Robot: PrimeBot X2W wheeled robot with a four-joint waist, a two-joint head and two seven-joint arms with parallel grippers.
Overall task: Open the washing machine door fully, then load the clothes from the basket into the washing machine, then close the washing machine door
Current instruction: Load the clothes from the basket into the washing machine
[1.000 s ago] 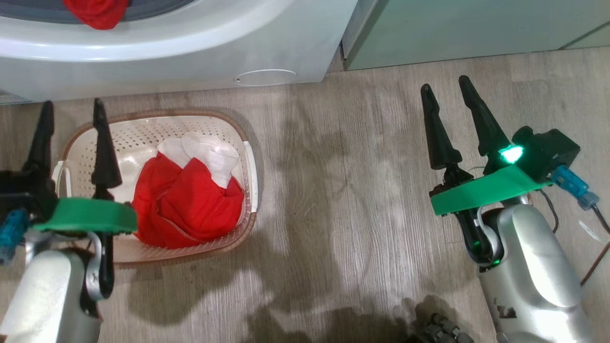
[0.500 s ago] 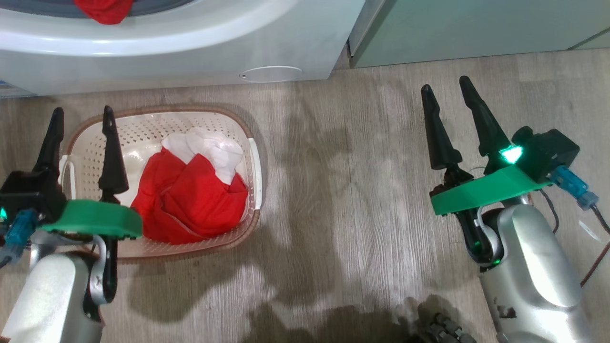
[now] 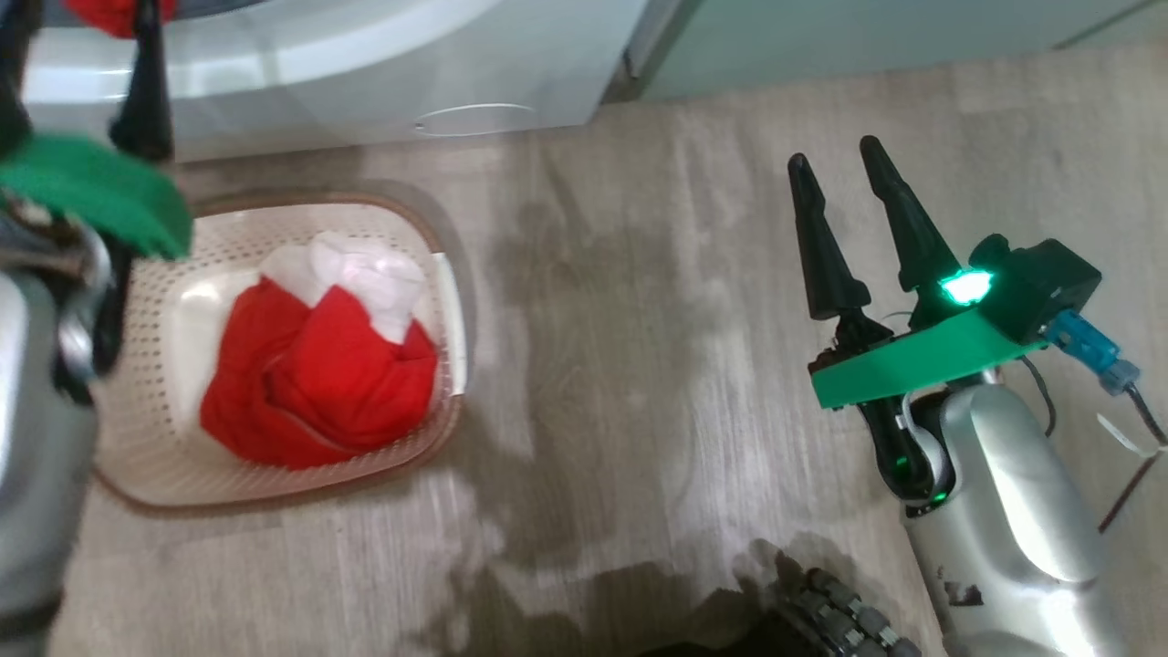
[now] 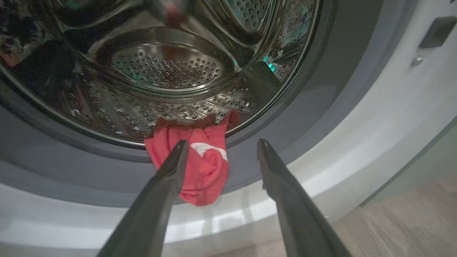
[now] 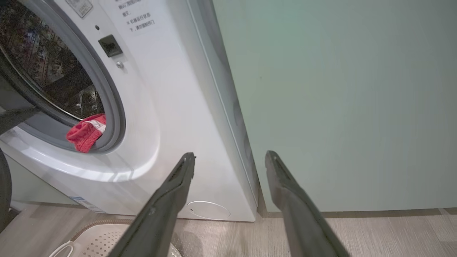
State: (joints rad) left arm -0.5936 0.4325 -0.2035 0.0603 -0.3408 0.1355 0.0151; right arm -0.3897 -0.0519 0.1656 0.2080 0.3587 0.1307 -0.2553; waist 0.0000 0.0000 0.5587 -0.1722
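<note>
Hanging over the lower lip of the grey rubber gasket (image 4: pixel 314 107) is a small red cloth (image 4: pixel 200 167) with a white stripe. Part of it lies inside the perforated steel drum (image 4: pixel 164 67) and part droops down the front of the big white front-loading washing machine (image 5: pixel 171 107). The left fingers (image 4: pixel 167 178), two long dark prongs, stand wide apart and hold nothing. They point into the open drum mouth, with the cloth just past their tips; whether they touch it cannot be told.

The small rectangular cream plastic basket (image 3: pixel 383 228) with its brown rim sits on the pale wood-look floor (image 3: pixel 639 365), close to the machine's bottom edge. The bundled bright red and white clothes (image 3: pixel 319 383) lie in its middle, with bare basket floor along its left side.

The right fingers (image 3: pixel 821 255) are also spread and empty. They hang over open floor well to the right of the basket and aim at the machine's front corner and the flat pale green cabinet (image 5: pixel 339 100). A narrow gap runs between the machine's side and the cabinet, and a broad stretch of floor lies between the basket and the right arm.
</note>
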